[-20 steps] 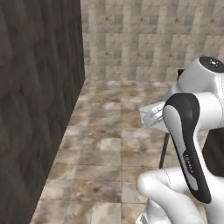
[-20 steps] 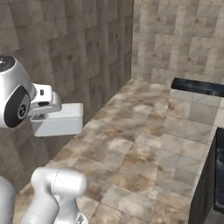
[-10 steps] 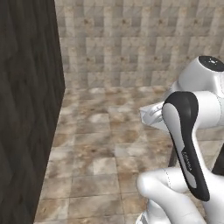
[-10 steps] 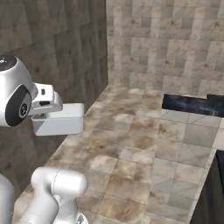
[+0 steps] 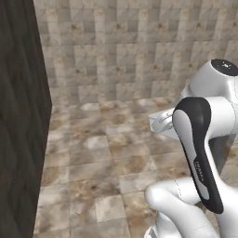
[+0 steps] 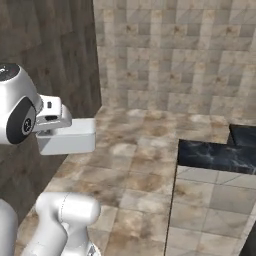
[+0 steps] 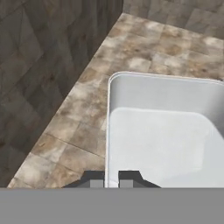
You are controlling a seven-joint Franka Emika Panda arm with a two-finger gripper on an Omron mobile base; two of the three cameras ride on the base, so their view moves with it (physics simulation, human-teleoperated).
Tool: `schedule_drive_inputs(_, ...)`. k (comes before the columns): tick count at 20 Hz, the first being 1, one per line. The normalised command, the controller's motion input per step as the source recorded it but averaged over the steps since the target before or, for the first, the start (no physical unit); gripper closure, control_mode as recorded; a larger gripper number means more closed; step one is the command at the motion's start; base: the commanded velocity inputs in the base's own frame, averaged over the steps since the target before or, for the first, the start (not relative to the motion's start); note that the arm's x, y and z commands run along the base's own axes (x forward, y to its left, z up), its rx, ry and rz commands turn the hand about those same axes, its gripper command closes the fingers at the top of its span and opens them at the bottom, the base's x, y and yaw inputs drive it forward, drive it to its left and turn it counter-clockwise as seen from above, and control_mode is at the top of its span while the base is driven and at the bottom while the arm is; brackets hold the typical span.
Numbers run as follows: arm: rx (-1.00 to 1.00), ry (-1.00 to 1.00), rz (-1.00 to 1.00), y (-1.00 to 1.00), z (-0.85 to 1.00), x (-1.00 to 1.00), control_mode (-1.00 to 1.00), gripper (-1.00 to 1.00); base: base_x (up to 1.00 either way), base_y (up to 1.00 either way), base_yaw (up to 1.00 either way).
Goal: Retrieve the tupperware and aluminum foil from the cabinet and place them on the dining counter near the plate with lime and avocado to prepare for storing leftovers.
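Note:
My gripper (image 7: 111,179) is shut on the left rim of the tupperware (image 7: 166,131), a pale grey-white rectangular tub that is empty inside. In the right base view the tupperware (image 6: 67,140) hangs level under my hand, well above the floor. Its corner (image 5: 162,122) peeks out from behind my arm in the left base view. The aluminum foil, the cabinet and the plate with lime and avocado are out of view.
A tall dark stone-tiled wall (image 5: 18,139) stands close on the left, also in the right base view (image 6: 45,50). A black white-veined marble slab (image 6: 215,155) juts in at the right; I cannot tell whether it is the dining counter. Tiled floor (image 5: 107,153) lies ahead, up to a tiled wall (image 5: 121,46).
The whole picture has swung as the base turned: the dark wall slid left and the marble slab moved toward the middle. The tupperware stays in my gripper unchanged.

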Motion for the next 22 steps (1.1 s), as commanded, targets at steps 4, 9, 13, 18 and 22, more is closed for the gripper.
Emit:
schedule_drive_inputs(4,0.0,0.0,0.0,0.0,0.0,0.0,1.0,1.0,1.0,0.26,-0.3)
schedule_drive_inputs(9,0.0,0.0,0.0,0.0,0.0,0.0,1.0,1.0,1.0,0.3,-0.34)
schedule_drive_inputs(13,0.0,0.0,0.0,0.0,0.0,0.0,1.0,1.0,1.0,0.35,-0.38)
schedule_drive_inputs(18,0.0,0.0,0.0,0.0,0.0,0.0,1.0,1.0,1.0,0.33,-0.41)
schedule_drive_inputs(22,0.0,0.0,0.0,0.0,0.0,0.0,1.0,1.0,1.0,0.31,-0.45)
